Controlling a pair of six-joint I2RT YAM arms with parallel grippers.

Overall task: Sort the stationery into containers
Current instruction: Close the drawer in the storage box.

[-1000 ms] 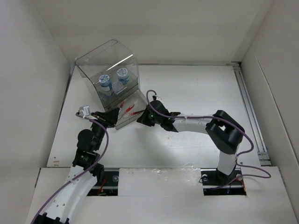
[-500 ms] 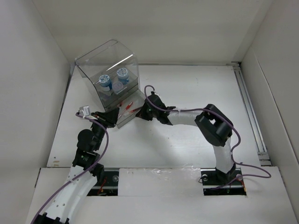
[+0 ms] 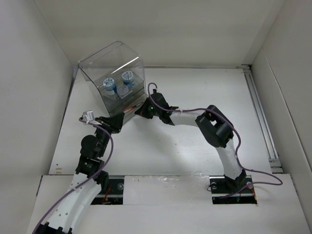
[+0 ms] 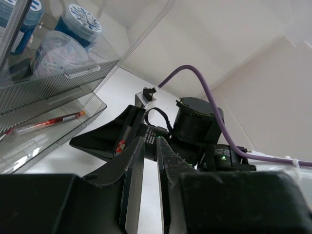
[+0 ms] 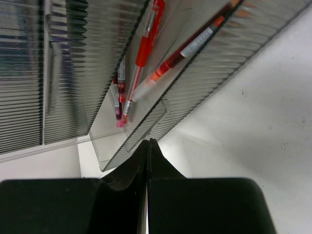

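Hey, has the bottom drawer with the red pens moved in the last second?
Yes. The drawer has slid back in toward the clear box, which stays put, with the shut right gripper at its front.

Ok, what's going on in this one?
Sorting looks nearly finished. The patterned-lid tubs sit inside the clear box, and red pens lie in its partly open bottom drawer. The right gripper, shut and empty, has its tips at that drawer's front, probably to push it in. The left gripper, jaws a slit apart and holding nothing, hovers beside the drawer's corner.
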